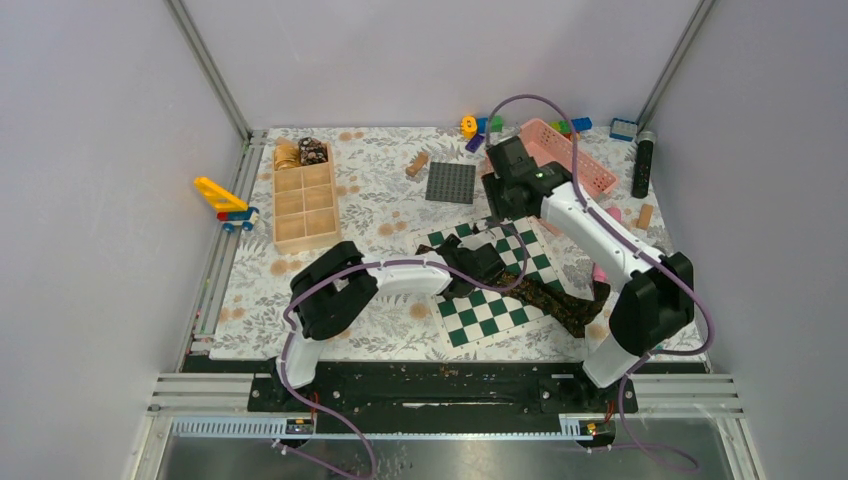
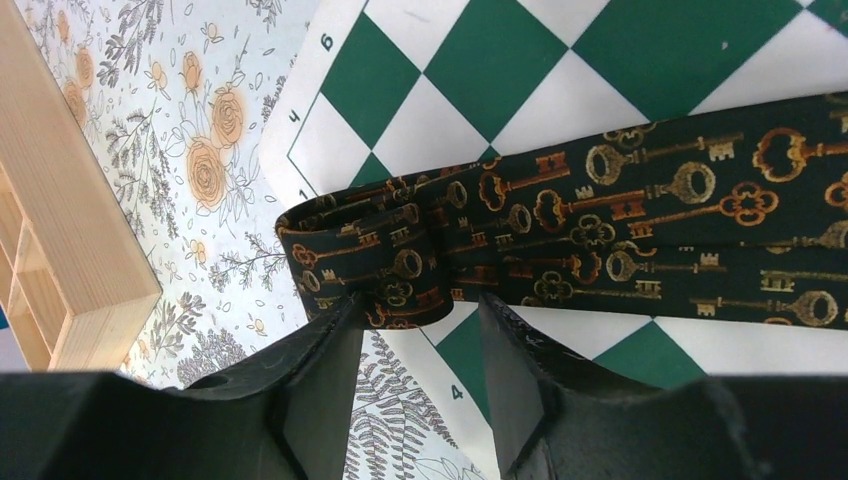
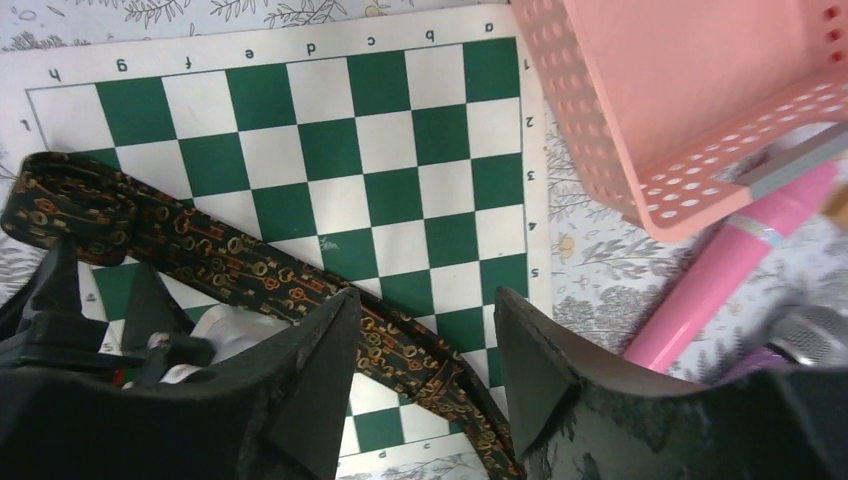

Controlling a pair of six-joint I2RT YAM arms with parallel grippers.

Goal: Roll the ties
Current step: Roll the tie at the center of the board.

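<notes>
Chess mat (image 2: pixel 480 60) carries the tie (image 2: pixel 640 230); left tool (image 2: pixel 418 300) is at its coil's near edge, grip unclear; right tool (image 3: pixel 422 300) apart, empty; a slack hold could unroll it.

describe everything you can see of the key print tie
The tie is dark cloth printed with gold and orange keys. One end is rolled into a small loose coil at the edge of the chess mat; the rest runs across the mat. The left gripper has its jaws at the near edge of the coil; grip unclear.
</notes>
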